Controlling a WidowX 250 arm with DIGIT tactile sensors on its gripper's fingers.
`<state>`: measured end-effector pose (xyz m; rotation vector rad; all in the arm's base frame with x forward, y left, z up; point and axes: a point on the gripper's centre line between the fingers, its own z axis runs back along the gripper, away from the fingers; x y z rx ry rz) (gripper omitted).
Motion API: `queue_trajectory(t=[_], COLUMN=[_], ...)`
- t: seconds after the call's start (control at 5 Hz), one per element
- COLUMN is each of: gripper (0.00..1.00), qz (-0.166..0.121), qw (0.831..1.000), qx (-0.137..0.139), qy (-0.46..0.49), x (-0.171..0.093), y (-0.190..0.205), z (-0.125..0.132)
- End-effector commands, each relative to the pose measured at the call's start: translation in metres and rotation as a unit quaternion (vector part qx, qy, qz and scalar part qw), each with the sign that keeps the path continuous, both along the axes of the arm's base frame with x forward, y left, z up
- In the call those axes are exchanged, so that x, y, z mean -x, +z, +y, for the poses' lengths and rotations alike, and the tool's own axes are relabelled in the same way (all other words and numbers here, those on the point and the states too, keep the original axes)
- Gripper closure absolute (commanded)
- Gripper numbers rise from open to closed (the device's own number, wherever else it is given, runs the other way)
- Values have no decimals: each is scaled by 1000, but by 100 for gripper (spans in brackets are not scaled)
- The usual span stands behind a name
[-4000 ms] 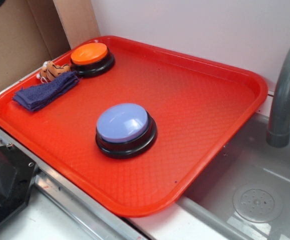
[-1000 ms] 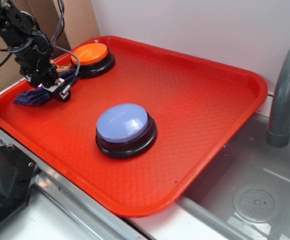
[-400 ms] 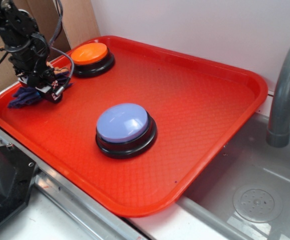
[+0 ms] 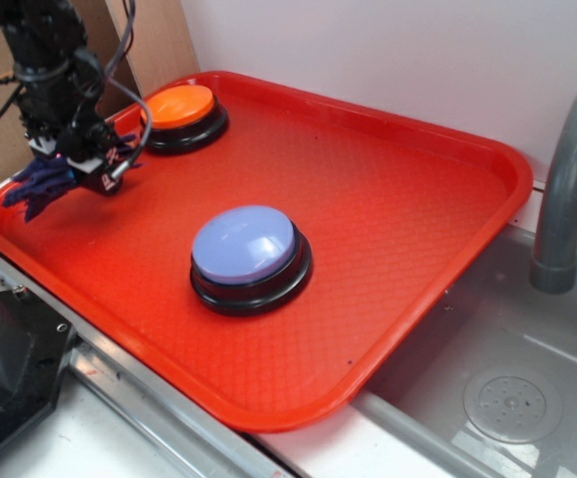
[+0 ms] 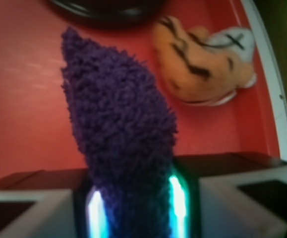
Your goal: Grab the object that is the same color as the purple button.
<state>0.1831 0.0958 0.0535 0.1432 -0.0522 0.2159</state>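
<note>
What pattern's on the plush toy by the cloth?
Orange with dark stripes, plush toy; wrist view shows it best.

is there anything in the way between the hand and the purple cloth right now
No. The hand is already shut on the purple cloth, pinched between its fingers. The striped plush toy lies apart, beside it on the red tray.

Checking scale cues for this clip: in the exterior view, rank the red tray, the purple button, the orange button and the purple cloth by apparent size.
1. red tray
2. purple button
3. orange button, though it sits farther from the camera
4. purple cloth, partly hidden by the tool
</note>
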Motion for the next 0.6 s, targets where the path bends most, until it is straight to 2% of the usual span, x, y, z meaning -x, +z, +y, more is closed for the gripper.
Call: queue_trajectory(t=[0.0, 0.2, 0.4], gripper=[100, 100, 100], qz=[29, 31, 54], qw=[994, 988, 990], qx=[86, 123, 96], qy=[-59, -88, -93], x=[-25, -35, -39], y=[64, 85, 92], z=[-77, -102, -106])
